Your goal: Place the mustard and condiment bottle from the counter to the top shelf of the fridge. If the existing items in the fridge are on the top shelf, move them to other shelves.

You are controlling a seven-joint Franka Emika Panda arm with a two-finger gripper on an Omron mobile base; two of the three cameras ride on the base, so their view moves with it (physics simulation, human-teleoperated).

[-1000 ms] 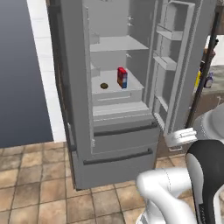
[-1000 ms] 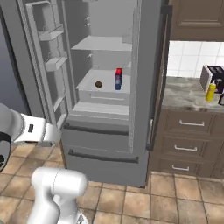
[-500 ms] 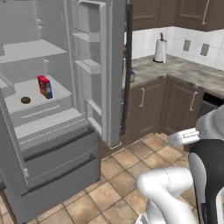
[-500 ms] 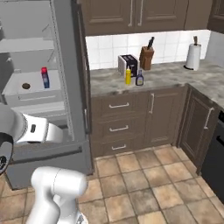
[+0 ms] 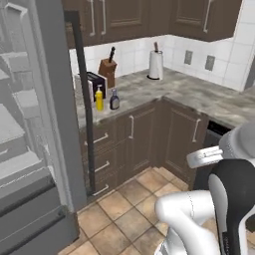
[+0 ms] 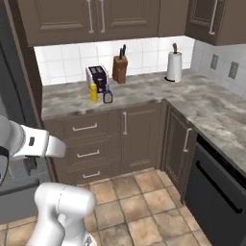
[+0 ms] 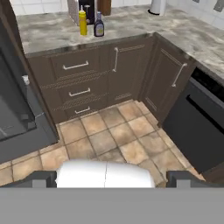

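Note:
The slim yellow mustard (image 5: 99,98) (image 6: 94,92) (image 7: 82,22) stands on the grey marbled counter (image 6: 139,91) in front of a toaster. The dark squat condiment bottle (image 5: 114,99) (image 6: 107,95) (image 7: 99,26) stands just to its right, a small gap between them. My gripper (image 7: 112,179) hangs far back from the counter, over the tiled floor, open with nothing between its fingertips (image 7: 43,178). The grey fridge (image 5: 30,149) (image 7: 17,109) is at the left, its door with the long dark handle (image 5: 82,99) swung open. Its top shelf and the red carton are out of view.
A toaster (image 6: 97,77), a knife block (image 6: 120,67) and a paper towel roll (image 6: 174,66) stand along the counter's back. Brown drawers with silver handles (image 7: 76,81) sit below. A dark dishwasher front (image 6: 216,182) is at the right, and tiled floor (image 7: 109,135) lies between.
The whole picture has swung from the open fridge cavity to the counter corner, so the base has turned right. The bottles stay where they were on the counter.

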